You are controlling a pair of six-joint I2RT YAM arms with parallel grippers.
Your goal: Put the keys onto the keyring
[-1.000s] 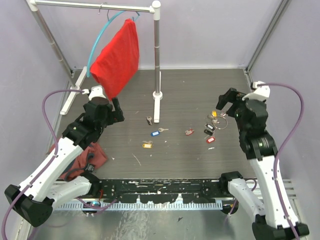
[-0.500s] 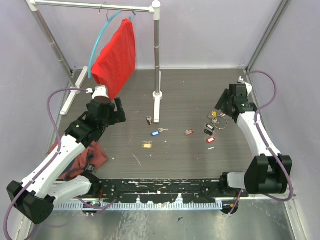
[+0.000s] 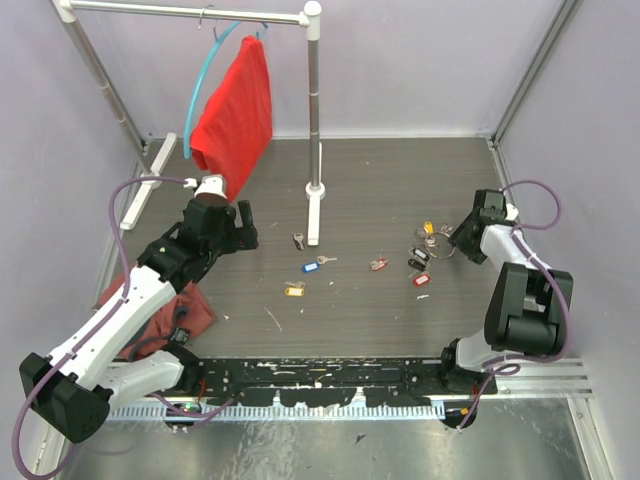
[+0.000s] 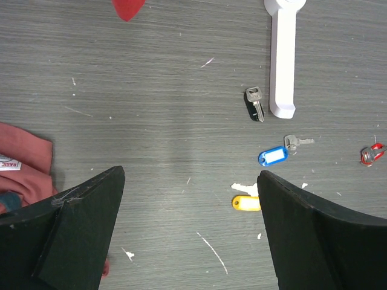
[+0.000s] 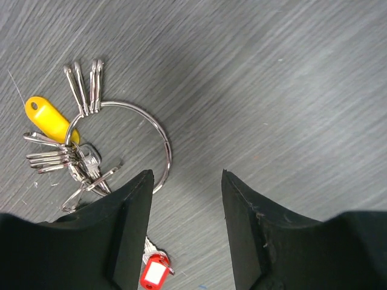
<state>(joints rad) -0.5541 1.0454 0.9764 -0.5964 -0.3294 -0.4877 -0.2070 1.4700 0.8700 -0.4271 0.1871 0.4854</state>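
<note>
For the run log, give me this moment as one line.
right gripper open at keyring edge | left gripper open, away | red-tagged key loose

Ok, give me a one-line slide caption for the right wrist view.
Right gripper, jaws apart, beside the keyring with its yellow tag; a red-tagged key lies loose nearby.

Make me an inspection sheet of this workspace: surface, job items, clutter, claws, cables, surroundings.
Surface: grey wood-grain table, pale scuffs.
Job's things: keyring with yellow tag, flat at right; red-tagged key and black-tagged key loose near it.
Clutter: blue-tagged key, yellow-tagged key, maroon cloth at the left edge.
Claws: left claw open, empty; right claw open over the keyring's rim, holding nothing.
Cables: left cable and right cable, purple loops, clear of the keys.
Surroundings: white rack with a red cloth hung on it; lilac walls.
</note>
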